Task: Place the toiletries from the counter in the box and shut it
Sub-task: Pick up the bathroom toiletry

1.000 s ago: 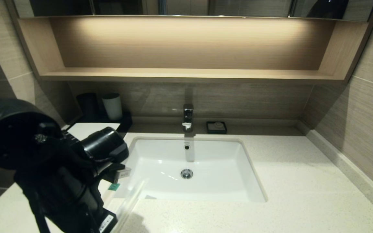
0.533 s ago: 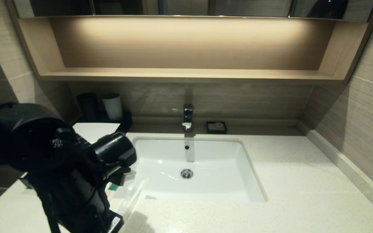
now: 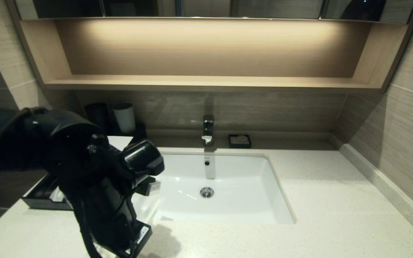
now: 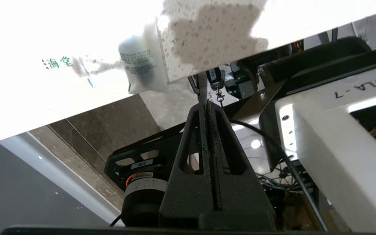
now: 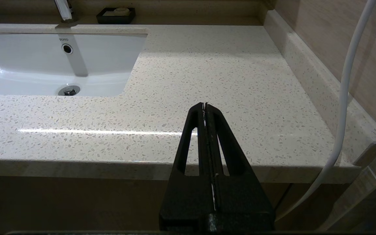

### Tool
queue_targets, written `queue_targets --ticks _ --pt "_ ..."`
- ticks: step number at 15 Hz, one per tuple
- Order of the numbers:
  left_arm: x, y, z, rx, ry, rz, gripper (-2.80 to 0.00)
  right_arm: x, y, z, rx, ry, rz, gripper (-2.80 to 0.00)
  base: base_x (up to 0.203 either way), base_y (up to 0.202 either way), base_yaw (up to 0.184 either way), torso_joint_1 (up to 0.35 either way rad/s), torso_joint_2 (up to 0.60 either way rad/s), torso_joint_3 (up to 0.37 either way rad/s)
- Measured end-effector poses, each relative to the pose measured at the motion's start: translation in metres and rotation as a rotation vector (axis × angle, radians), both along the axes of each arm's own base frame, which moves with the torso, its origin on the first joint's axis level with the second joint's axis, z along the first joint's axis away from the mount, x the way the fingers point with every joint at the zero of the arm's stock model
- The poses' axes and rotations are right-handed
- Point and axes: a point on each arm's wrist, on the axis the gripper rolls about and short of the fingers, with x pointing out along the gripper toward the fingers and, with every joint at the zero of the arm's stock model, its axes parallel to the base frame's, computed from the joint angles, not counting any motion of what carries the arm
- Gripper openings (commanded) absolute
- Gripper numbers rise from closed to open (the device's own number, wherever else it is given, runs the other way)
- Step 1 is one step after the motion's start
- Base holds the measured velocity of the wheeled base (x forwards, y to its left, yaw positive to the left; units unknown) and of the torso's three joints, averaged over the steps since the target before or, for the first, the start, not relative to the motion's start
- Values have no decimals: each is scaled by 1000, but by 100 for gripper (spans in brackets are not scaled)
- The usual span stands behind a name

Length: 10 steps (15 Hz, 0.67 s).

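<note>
The box is mostly hidden behind the left arm, whose fingers pinch a thin wrapper edge.

A lit tan wooden shelf spans the beige tiled wall; a chrome faucet stands below; mirrored cabinets hang overhead.

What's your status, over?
Left gripper shut, above counter. Right gripper shut, parked off counter's front edge. One toiletry on counter; box drawer open. Left arm hides box.
</note>
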Motion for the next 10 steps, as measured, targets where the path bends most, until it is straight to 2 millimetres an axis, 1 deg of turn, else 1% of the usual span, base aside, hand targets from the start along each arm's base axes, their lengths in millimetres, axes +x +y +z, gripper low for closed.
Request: queue_targets --ticks 3,6,10 --pt "12 -8 0 -1 -13 21 -280 0 0 0 0 0 0 -280 0 0 0 0 0 0" --pt "25 -16 4 8 -66 20 -280 0 0 0 0 0 0 -280 0 0 0 0 0 0" --pt "50 -25 12 -16 -127 40 -280 0 0 0 0 0 0 -280 0 0 0 0 0 0"
